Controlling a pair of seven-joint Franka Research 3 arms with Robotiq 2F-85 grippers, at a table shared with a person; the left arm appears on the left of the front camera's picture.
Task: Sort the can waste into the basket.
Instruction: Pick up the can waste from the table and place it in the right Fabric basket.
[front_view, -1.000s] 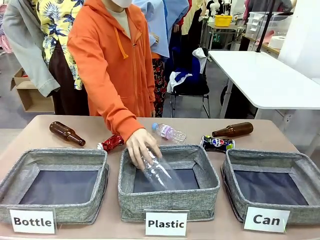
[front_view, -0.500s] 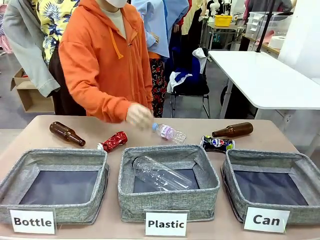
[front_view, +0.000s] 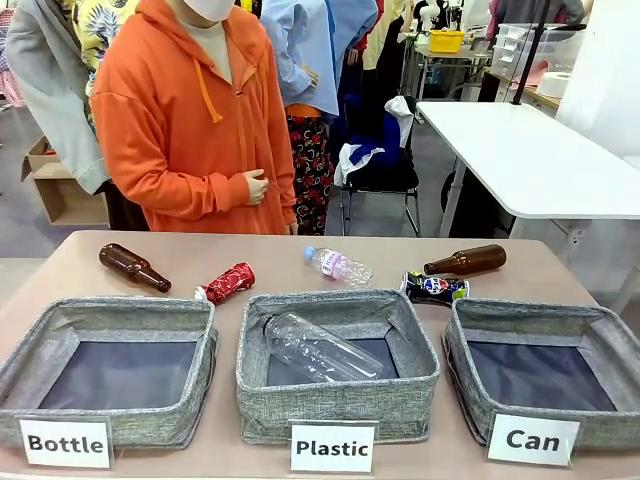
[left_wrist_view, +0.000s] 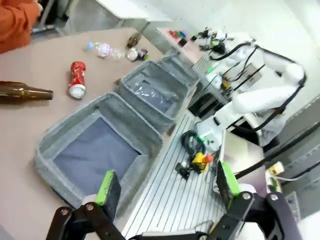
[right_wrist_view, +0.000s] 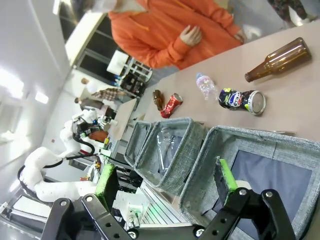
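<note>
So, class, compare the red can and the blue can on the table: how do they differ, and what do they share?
Colour: the red can is shiny red; the blue can is dark with a round logo. Pose: the red can lies slanted, the blue can crosswise. Place: the blue can lies near the Can basket, the red can far off. Both are crushed, lying on the table.

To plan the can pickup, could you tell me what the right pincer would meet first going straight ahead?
Probably the middle basket, which holds a clear bottle, though depth is unclear; the right pincer is open and empty.
</note>
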